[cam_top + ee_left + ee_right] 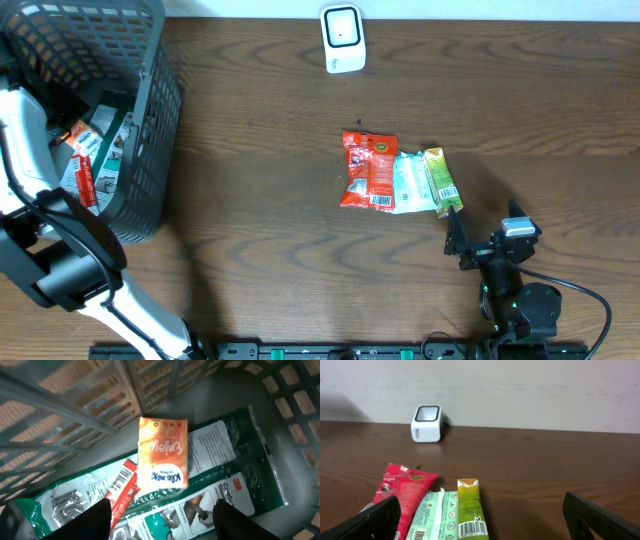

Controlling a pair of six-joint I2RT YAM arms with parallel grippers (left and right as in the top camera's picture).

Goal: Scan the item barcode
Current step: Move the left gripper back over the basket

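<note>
The table (260,200) was dark brown wood with a strong grain, and behind its far edge stood a plain pale wall (520,390). One white scanner (342,38) sat at that far edge, near the middle. One dark grey mesh basket (150,120) stood at the far left corner.

Three packets lay side by side near the middle right of the table, touching or overlapping: a red packet (368,170), a pale green packet (410,183) and a yellow-green packet (440,180), with barcodes showing at their near ends.

Inside the basket lay one orange tissue pack (163,455) on top, one red-and-white wrapper (122,490) with a barcode beside it, and green-and-white packaging (225,490) underneath; whether that was one bag or two could not be told.

There were two arms. The left gripper (165,522) hung inside the basket above the orange tissue pack, its fingers spread and grasping nothing. The right gripper (458,235) was held well above the table just near the yellow-green packet, jaws spread wide and empty
</note>
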